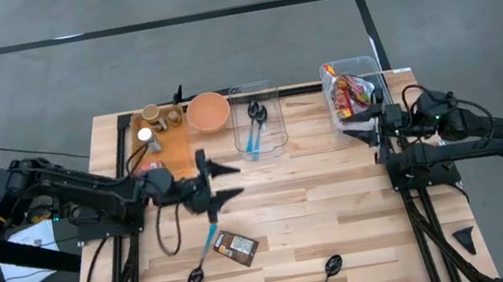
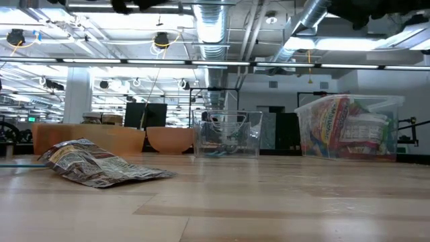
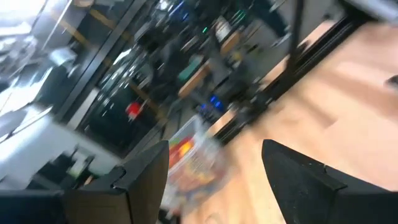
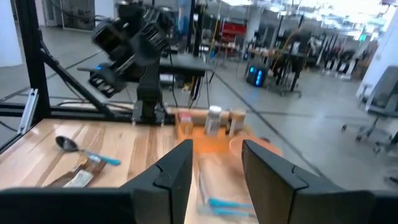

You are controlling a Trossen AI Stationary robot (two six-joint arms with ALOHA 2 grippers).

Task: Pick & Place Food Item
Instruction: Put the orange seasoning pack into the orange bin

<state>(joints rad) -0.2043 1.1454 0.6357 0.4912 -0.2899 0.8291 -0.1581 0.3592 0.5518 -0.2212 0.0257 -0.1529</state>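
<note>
Snack pack (image 1: 236,248) lies flat on the counter (image 1: 345,217), crumpled, just in front of the left gripper (image 1: 234,181) and apart from it. That gripper hovers above mid-counter, fingers spread wide and holding nothing, its arm stretched level from the left edge. The right gripper (image 1: 354,118) hangs at the snack bin (image 1: 355,87) by the far right corner, fingers (image 4: 174,174) narrowly parted with nothing between them, arm folded in from the right. Between the bins' side and the left arm sit a spoon tub (image 1: 257,118), a bowl (image 1: 208,111), and loose spoons (image 1: 202,260) near the pack.
</note>
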